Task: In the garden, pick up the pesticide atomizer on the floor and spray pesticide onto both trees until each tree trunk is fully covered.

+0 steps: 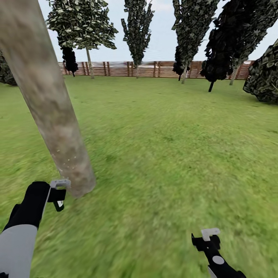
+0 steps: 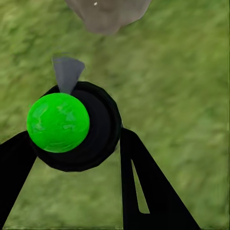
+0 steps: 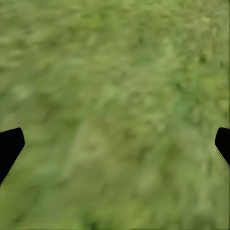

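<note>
A thick, mottled grey-brown tree trunk (image 1: 46, 100) leans across the left of the head view, its base (image 2: 108, 14) meeting the lawn. My left gripper (image 1: 58, 195) hangs just short of that base, shut on the pesticide atomizer (image 2: 57, 122), a black round body with a bright green cap and a grey nozzle aimed at the trunk. A few pale specks dot the bark low down. My right gripper (image 1: 206, 239) hovers open over bare grass, its fingertips (image 3: 9, 143) far apart. A second pale-trunked tree (image 1: 89, 63) with a blocky green crown stands far off by the fence.
A brown slat fence (image 1: 154, 69) closes the lawn at the back. Narrow dark cypresses (image 1: 137, 34) and near-black trees (image 1: 216, 58) line it, with a dark bush (image 1: 266, 77) at the right edge. Open grass (image 1: 173, 154) stretches ahead and to the right.
</note>
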{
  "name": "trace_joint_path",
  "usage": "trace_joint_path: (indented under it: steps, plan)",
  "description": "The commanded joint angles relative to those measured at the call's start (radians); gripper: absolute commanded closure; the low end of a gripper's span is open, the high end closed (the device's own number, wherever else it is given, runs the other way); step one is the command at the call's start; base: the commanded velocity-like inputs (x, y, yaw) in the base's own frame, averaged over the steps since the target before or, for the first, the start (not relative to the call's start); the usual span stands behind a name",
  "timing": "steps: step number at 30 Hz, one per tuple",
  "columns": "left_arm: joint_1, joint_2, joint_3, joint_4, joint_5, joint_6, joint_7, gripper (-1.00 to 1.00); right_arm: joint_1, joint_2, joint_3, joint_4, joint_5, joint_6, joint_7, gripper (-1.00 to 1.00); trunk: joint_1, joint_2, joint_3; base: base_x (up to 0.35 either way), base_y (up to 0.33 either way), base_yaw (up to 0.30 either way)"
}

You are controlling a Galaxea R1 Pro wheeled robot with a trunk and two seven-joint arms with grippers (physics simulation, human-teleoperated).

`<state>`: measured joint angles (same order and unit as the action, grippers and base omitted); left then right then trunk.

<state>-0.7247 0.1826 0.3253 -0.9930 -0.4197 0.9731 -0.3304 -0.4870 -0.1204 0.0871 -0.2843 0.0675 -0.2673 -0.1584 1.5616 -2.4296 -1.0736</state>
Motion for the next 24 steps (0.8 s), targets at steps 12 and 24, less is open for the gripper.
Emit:
trace_joint_path:
  steps: [12, 24]
  plan:
    - [0.011, 0.000, 0.003, 0.103, -0.012, -0.004, -0.006, 1.00, -0.001, -0.002, 0.008, 0.001, 0.008, 0.000, -0.010, -1.00, 0.000, 0.000, -0.001, 0.061, -0.260, 0.093]
    - [0.011, 0.001, 0.003, 0.105, -0.018, -0.005, -0.003, 1.00, -0.001, -0.001, 0.010, -0.001, 0.006, 0.000, -0.010, -1.00, 0.000, 0.000, -0.001, 0.074, -0.122, 0.104]
